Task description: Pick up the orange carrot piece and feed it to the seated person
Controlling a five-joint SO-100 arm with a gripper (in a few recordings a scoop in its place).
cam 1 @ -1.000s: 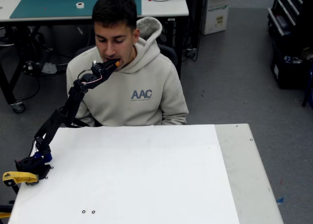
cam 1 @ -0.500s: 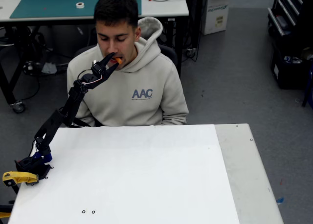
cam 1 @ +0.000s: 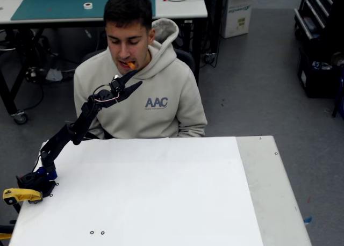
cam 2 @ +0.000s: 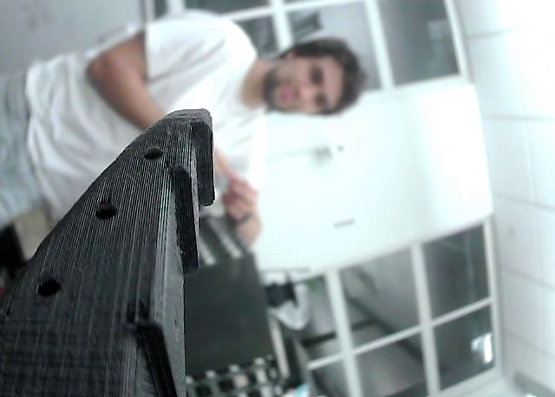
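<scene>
Hand (cam 1: 131, 80) open below carrot (cam 1: 130, 65); hoodie (cam 1: 156, 103) reads "AAC".

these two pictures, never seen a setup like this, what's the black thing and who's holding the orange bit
The black thing is a small robot arm clamped at the corner of a white table. One picture comes from a camera fixed above, facing the seated person. The other rides on the arm's wrist, so its own pincer finger looms large and dark. The pincer is open and holds nothing, below the person's chin. The orange carrot piece sits between the person's lips. A yellow clamp handle is beside the arm's base.
</scene>
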